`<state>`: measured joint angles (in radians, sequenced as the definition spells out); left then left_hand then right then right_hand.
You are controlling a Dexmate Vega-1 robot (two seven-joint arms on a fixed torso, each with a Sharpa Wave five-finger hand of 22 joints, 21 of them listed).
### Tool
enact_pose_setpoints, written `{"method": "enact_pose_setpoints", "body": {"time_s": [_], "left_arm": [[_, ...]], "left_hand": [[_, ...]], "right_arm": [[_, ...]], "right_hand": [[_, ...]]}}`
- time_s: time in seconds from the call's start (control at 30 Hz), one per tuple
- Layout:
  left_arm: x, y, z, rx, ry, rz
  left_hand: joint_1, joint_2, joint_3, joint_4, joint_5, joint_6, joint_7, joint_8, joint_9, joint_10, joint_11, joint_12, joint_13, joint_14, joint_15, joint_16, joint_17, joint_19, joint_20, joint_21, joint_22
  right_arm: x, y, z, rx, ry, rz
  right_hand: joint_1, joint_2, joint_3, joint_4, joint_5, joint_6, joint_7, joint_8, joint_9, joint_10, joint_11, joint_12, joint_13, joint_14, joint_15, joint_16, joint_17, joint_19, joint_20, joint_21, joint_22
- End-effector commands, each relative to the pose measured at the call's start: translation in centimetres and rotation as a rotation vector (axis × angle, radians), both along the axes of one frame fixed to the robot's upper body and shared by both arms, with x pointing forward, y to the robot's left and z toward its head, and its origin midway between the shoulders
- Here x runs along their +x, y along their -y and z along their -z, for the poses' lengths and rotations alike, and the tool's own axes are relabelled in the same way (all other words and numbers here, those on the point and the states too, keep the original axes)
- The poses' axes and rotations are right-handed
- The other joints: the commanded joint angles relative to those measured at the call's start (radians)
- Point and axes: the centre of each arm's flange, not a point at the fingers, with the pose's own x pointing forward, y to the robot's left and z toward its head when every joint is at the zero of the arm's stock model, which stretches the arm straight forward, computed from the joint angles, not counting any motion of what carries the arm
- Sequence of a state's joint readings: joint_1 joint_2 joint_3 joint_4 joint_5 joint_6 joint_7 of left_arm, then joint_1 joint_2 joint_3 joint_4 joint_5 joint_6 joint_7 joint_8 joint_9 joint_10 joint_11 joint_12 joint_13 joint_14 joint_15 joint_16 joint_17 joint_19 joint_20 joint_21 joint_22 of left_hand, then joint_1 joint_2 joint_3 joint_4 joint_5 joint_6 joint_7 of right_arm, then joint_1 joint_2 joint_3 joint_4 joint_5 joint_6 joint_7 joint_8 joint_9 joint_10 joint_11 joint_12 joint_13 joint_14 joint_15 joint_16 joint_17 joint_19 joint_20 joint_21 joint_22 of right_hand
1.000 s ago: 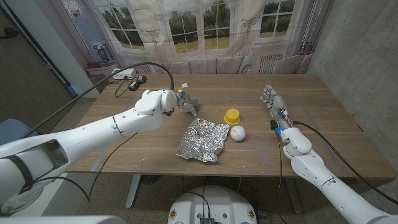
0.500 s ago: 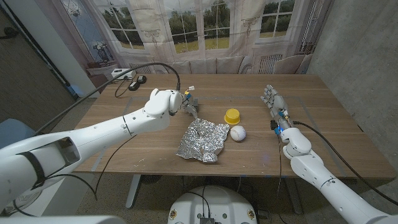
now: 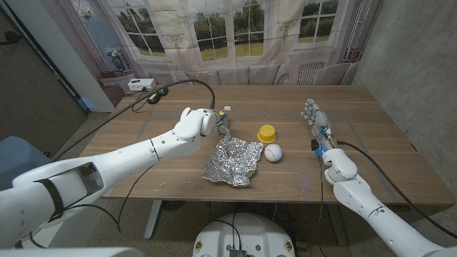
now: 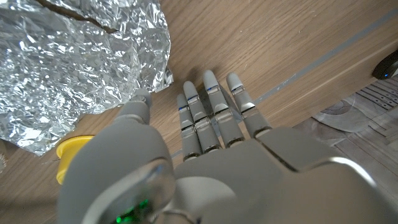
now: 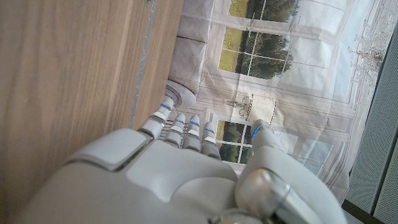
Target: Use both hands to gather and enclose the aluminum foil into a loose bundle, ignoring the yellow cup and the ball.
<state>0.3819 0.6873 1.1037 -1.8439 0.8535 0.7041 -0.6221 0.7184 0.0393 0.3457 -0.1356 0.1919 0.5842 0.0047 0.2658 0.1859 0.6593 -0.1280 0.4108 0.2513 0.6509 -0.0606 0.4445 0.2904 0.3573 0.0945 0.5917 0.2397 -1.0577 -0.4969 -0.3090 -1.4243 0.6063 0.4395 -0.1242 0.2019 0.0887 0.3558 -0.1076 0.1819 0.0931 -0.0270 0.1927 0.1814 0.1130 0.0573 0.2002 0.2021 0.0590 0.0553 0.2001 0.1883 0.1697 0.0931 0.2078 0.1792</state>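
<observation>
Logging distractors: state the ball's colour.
White ball, clearest in the head view.

A wooden table (image 3: 371, 153) is seen in the middle of the room. At 12 o'clock, tall paned windows (image 3: 221, 28) are hung with pale sheer curtains, and daylit trees and grass are shown through them. A grey concrete wall (image 3: 414, 64) is found at 3 o'clock, and a dark wall (image 3: 32, 93) at 9 o'clock.
</observation>
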Motion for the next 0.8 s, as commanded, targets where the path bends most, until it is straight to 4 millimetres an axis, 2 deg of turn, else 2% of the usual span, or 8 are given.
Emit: {"method": "enact_pose_setpoints", "body": {"time_s": [0.03,0.17,0.23,0.3,0.4,0.6,0.8], "left_arm": [[0.4,2.5,1.9,0.092,0.044,0.001],[0.2,3.3,2.2,0.175,0.061,-0.042],[0.2,3.7,2.3,0.201,0.057,-0.053],[0.2,3.8,2.4,0.214,0.048,-0.067],[0.1,4.0,2.4,0.237,0.052,-0.085],[0.1,4.7,3.2,0.332,0.134,-0.153],[0.6,5.0,3.8,0.375,0.164,-0.182]], "left_hand": [[0.023,0.009,-0.002,-0.011,-0.007,0.061,0.004,0.011,0.001,0.049,-0.007,0.030,0.016,0.033,-0.087,0.038,0.034,0.009,-0.002,0.019,0.007],[0.036,0.015,-0.013,-0.015,-0.011,0.110,0.003,0.011,0.001,0.099,-0.014,0.066,0.034,0.062,-0.090,0.078,0.071,0.013,0.001,0.034,0.014],[0.032,0.000,-0.025,-0.016,-0.013,0.116,0.001,0.007,0.002,0.106,-0.013,0.075,0.041,0.066,-0.090,0.089,0.083,0.013,0.001,0.040,0.018],[0.014,-0.032,-0.051,-0.014,-0.014,0.124,-0.003,0.000,0.002,0.113,-0.014,0.090,0.053,0.066,-0.093,0.099,0.097,0.017,-0.002,0.048,0.021],[0.007,-0.051,-0.062,-0.015,-0.012,0.126,-0.001,-0.004,0.002,0.111,-0.015,0.095,0.059,0.069,-0.092,0.100,0.099,0.017,-0.001,0.052,0.022],[0.019,-0.046,-0.060,-0.015,-0.003,0.147,-0.002,-0.006,0.003,0.120,-0.021,0.109,0.070,0.073,-0.096,0.101,0.106,0.016,-0.002,0.057,0.023],[0.036,0.004,-0.038,-0.009,0.001,0.175,0.002,-0.008,0.003,0.128,-0.010,0.127,0.085,0.082,-0.097,0.106,0.118,0.016,-0.004,0.065,0.024]], "right_arm": [[-0.2,0.6,0.6,0.027,0.012,0.022],[-0.1,0.8,0.8,0.044,0.014,0.026],[-0.1,0.9,0.9,0.049,0.016,0.026],[-0.1,0.9,0.9,0.053,0.017,0.027],[0.0,0.9,0.9,0.056,0.019,0.027],[0.1,1.0,0.9,0.063,0.027,0.032],[0.0,1.1,1.0,0.067,0.030,0.044]], "right_hand": [[-0.010,-0.001,-0.003,0.003,0.007,0.012,-0.003,0.007,0.004,0.009,0.000,0.007,0.003,0.008,0.000,0.004,0.005,0.004,0.004,0.003,0.006],[-0.016,0.002,-0.004,0.007,0.007,0.017,-0.004,0.008,0.004,0.015,0.001,0.009,0.003,0.013,0.001,0.006,0.006,0.006,0.004,0.004,0.006],[-0.018,0.002,-0.004,0.008,0.007,0.018,-0.005,0.008,0.004,0.015,0.001,0.009,0.003,0.014,0.001,0.007,0.006,0.007,0.003,0.005,0.006],[-0.020,0.003,-0.005,0.010,0.007,0.019,-0.005,0.008,0.004,0.016,-0.001,0.009,0.003,0.015,0.001,0.008,0.007,0.009,0.003,0.005,0.006],[-0.024,0.006,-0.005,0.013,0.007,0.022,-0.005,0.008,0.004,0.017,0.002,0.009,0.002,0.020,0.001,0.010,0.007,0.011,0.003,0.006,0.006],[-0.030,0.008,-0.006,0.018,0.008,0.028,-0.003,0.010,0.004,0.023,0.006,0.011,0.002,0.023,0.000,0.011,0.008,0.014,0.003,0.007,0.006],[-0.034,0.009,-0.007,0.021,0.008,0.032,-0.005,0.010,0.004,0.026,0.005,0.012,0.002,0.029,0.003,0.012,0.008,0.017,0.004,0.008,0.006]]}}
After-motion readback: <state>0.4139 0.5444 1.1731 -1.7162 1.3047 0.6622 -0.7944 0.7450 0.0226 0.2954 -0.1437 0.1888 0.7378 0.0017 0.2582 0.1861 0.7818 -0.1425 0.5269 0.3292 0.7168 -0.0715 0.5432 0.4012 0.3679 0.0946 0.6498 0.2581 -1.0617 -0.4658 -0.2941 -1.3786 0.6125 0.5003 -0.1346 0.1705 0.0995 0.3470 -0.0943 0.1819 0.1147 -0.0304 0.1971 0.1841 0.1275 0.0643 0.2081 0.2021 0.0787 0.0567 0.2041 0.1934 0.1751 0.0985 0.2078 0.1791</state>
